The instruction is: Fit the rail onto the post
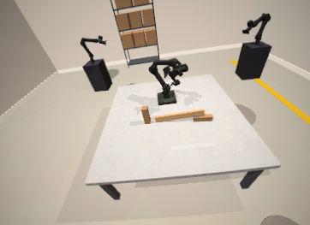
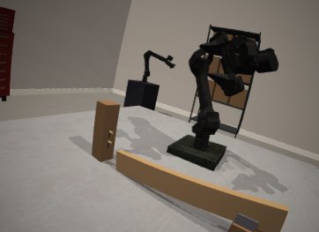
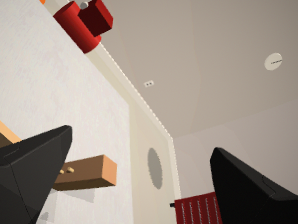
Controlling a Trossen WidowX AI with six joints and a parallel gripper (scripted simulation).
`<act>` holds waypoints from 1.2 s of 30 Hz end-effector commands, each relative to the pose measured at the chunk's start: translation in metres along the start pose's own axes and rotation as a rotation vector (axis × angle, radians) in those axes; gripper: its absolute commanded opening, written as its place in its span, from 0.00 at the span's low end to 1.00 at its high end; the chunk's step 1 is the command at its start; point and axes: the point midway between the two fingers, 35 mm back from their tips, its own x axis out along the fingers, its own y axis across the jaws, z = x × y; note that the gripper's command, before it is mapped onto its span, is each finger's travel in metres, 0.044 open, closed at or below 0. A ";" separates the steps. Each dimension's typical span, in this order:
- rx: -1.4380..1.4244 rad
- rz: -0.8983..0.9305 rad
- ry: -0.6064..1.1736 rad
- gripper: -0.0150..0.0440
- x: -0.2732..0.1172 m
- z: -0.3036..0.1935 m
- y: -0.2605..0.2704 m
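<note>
A long wooden rail (image 1: pixel 180 115) (image 2: pixel 189 182) lies sloping. Its near end is down on the table, a short gap from the post; its far end sits in the grey bracket (image 2: pixel 247 221) on the low footboard block (image 1: pixel 206 118). A part of the rail (image 3: pixel 7 134) shows at the wrist view's left edge. The short wooden post (image 1: pixel 146 115) (image 2: pixel 105 130) (image 3: pixel 87 173) stands upright, with two pegs on its rail-facing side, an upper peg (image 2: pixel 111 133) and a lower peg (image 2: pixel 109 144). The holes in the rail's end are not visible. My gripper (image 1: pixel 169 78) (image 2: pixel 206 60) (image 3: pixel 143 145) is open and empty, high above the table, away from the rail.
My arm's dark base (image 1: pixel 167 97) (image 2: pixel 196 153) stands on the white table (image 1: pixel 171 168) (image 2: pixel 40 190), behind the rail. Two other arms on black pedestals (image 1: pixel 98 75) (image 1: pixel 253 61), a shelf with boxes (image 1: pixel 143 61) and a red cabinet (image 2: pixel 5 58) stand beyond the table.
</note>
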 end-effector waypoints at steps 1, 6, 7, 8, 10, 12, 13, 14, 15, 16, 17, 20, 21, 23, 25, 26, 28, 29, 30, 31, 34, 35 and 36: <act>-0.005 0.003 0.005 0.98 0.001 0.000 0.001; -0.172 0.134 0.169 1.00 0.023 -0.008 0.031; -0.212 0.175 0.209 1.00 0.029 -0.010 0.039; -0.261 0.217 0.245 1.00 0.035 -0.013 0.046; -0.371 0.313 0.315 1.00 0.048 -0.019 0.061; -0.492 0.435 0.378 1.00 0.063 -0.027 0.077; -0.548 0.502 0.403 1.00 0.071 -0.031 0.084; -0.599 0.572 0.423 1.00 0.079 -0.036 0.092; -0.645 0.643 0.436 1.00 0.087 -0.041 0.099; -0.687 0.717 0.444 1.00 0.095 -0.046 0.106; -0.723 0.791 0.446 1.00 0.103 -0.051 0.113; -0.785 0.951 0.427 1.00 0.120 -0.063 0.127; -0.798 0.994 0.417 1.00 0.125 -0.067 0.129; -0.819 1.078 0.392 1.00 0.135 -0.075 0.135; -0.833 1.157 0.357 1.00 0.145 -0.084 0.139; -0.837 1.195 0.337 1.00 0.150 -0.088 0.142; -0.842 1.264 0.290 1.00 0.159 -0.096 0.146; -0.843 1.296 0.265 1.00 0.164 -0.101 0.148; -0.842 1.326 0.237 1.00 0.169 -0.105 0.149; -0.840 1.354 0.206 1.00 0.174 -0.110 0.151; -0.829 1.428 0.104 1.00 0.188 -0.124 0.157; -0.825 1.440 0.083 1.00 0.190 -0.127 0.158; -0.824 1.444 0.076 1.00 0.191 -0.128 0.158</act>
